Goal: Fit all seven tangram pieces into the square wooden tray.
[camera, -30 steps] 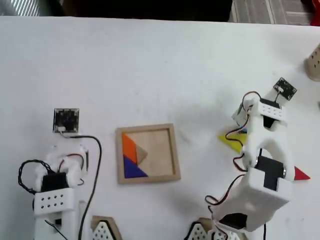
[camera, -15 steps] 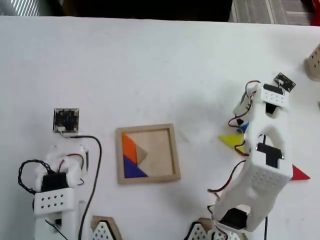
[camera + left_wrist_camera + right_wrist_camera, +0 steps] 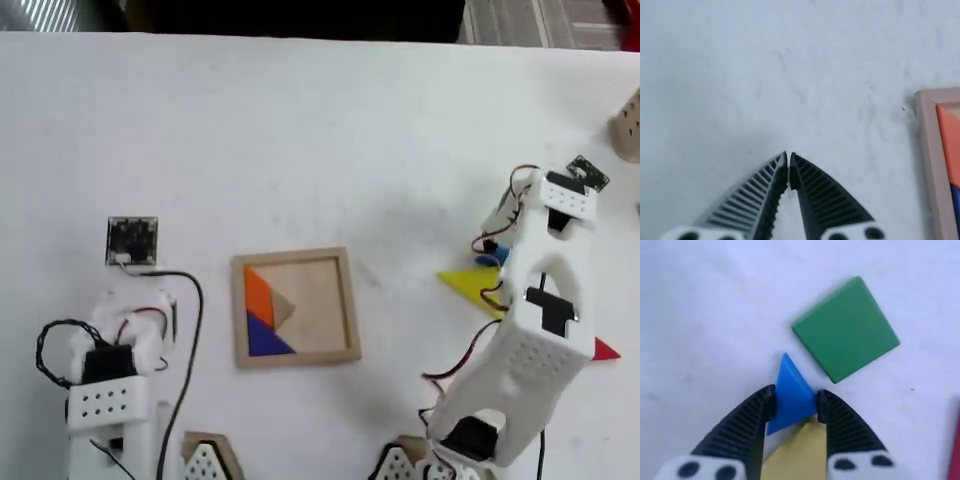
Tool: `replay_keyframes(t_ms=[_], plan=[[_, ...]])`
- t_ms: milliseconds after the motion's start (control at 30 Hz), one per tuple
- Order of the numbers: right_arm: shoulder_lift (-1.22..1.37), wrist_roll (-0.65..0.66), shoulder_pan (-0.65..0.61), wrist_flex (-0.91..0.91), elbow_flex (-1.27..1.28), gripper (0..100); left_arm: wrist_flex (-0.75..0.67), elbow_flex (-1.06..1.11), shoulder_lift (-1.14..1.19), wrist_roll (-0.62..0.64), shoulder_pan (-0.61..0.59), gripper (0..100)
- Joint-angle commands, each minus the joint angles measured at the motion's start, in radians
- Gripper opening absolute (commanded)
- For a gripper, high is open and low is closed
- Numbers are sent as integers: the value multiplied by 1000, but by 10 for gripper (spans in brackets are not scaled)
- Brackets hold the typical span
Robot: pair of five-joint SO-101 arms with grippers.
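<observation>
The square wooden tray lies mid-table and holds an orange piece, a dark blue piece and a wood-coloured triangle along its left side. In the right wrist view my right gripper is shut on a small blue triangle, with a green square just beyond it and a yellow triangle under the fingers. From above, the right arm stands over the yellow triangle and a red triangle. My left gripper is shut and empty on bare table left of the tray.
A small black circuit board with a cable is the left arm's wrist camera, held above the table to the left of the tray. Another board sits by the right arm's wrist. A perforated wooden object stands at the right edge.
The right arm has swung to the right and a little farther away, uncovering more of the yellow triangle. The left arm has not moved.
</observation>
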Motion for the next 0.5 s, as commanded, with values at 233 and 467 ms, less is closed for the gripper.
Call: replay_keyframes(t_ms=[233,467], plan=[[-133,57,19,82,-26,17,-61,9,-16,-9,-8,38],[-357,68,16,196,-26,17,-66,9,-16,-9,-8,38]])
